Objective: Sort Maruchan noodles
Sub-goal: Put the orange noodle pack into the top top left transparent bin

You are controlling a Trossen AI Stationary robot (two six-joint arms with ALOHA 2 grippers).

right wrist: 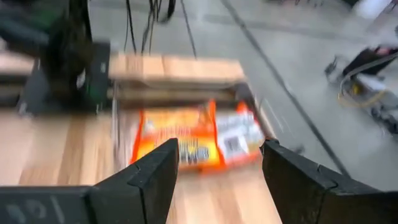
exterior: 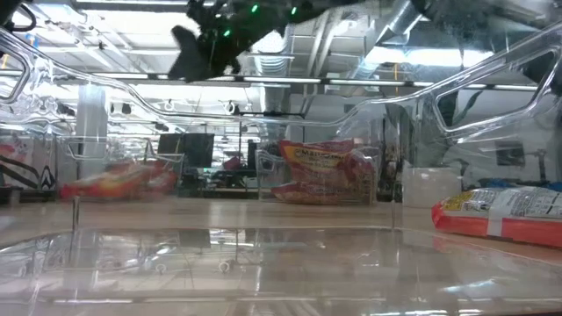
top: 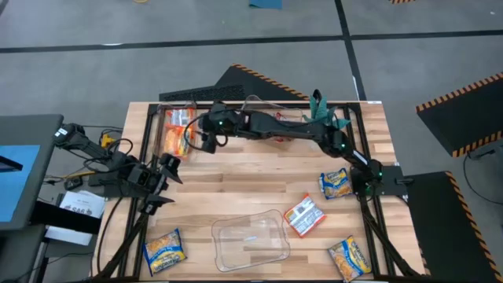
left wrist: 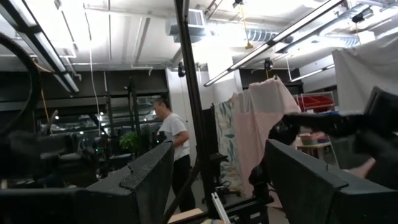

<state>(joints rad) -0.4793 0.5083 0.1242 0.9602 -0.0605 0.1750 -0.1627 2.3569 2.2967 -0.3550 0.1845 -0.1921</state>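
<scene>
**Light, crinkly packets: take them flat, by the middle**

Nearest the low camera you have the clear bin (exterior: 263, 254), its wall filling the foreground; take that bin (top: 250, 241) as your landmark. It sits at the front middle of the desk (top: 236, 185) and looks empty.

Your right hand (top: 196, 138) reaches far across, well behind the bin and to its left, hovering over a second clear bin (top: 157, 130) at the back corner. Its fingers (right wrist: 149, 177) stand wide apart with nothing between them, and below them lie orange packets (right wrist: 186, 137) already in that bin. Your left hand (top: 161, 174) waits behind and left of the landmark bin; its fingers (left wrist: 140, 180) are also spread wide and hold nothing.

Loose noodle packets lie around the landmark bin: a yellow-and-blue one (top: 164, 250) just to its left, a red-and-white one (top: 303, 215) just to its right, another yellow-and-blue one (top: 349, 257) further right, and a third (top: 336, 183) behind that.

Judging by their look, these packets are light, with slick crackly film over a brittle block. Expect them to slide on the wood if you nudge them. Come straight down and close across the short width at the middle, gently, so the block does not crack and the film does not slip out.
</scene>
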